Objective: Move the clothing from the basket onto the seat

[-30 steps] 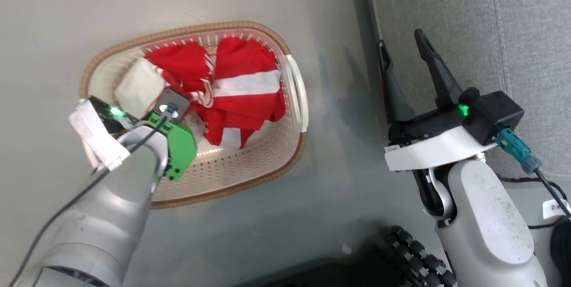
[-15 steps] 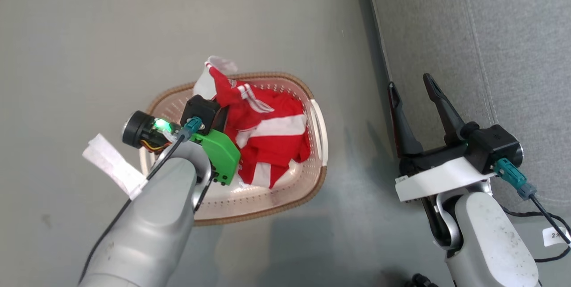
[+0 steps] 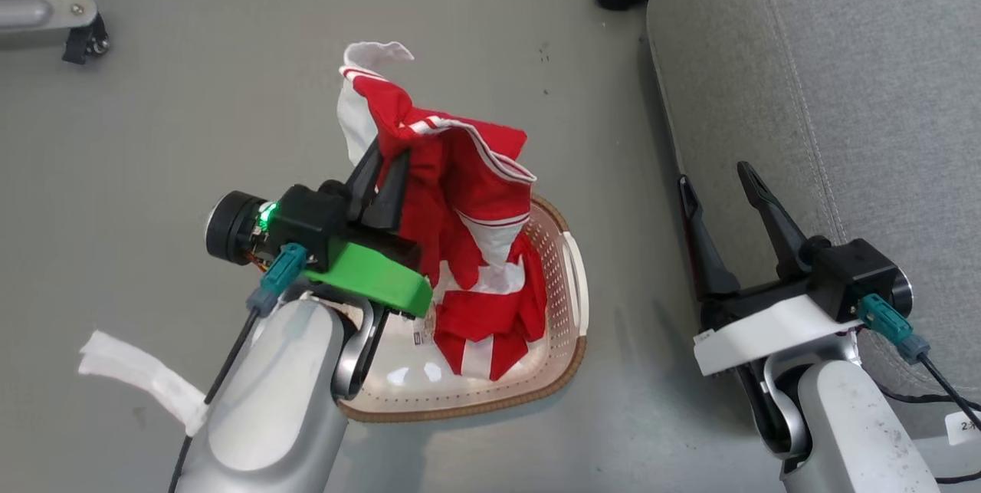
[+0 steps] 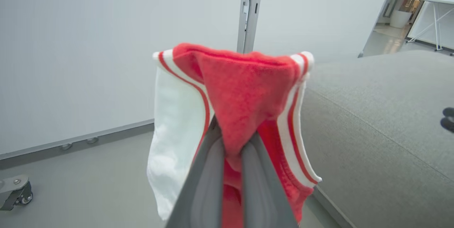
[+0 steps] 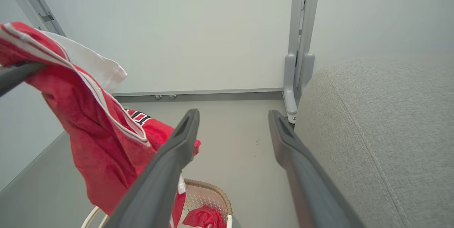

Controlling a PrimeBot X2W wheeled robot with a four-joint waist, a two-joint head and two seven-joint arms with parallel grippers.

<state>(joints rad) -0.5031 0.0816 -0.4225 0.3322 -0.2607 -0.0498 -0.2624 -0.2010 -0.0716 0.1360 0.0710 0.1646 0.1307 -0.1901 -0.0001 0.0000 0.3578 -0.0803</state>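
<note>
Presently held red garment point(image 3: 475, 194) above basket point(image 3: 567, 355) in clamped-shut left gripper point(image 3: 389, 159), right gripper point(image 3: 713, 175) splayed empty; likely needed swinging onto seat point(image 3: 828, 94) next.

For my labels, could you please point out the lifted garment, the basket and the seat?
lifted garment point(image 3: 467, 194), head view, red fabric middle.
basket point(image 3: 460, 407), head view, brown rim.
seat point(image 3: 843, 94), head view, grey cushion top.

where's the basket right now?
Head view, lower centre: the basket sits on the grey floor, under the clothing hanging from the left pincer and left of the seat.
</note>
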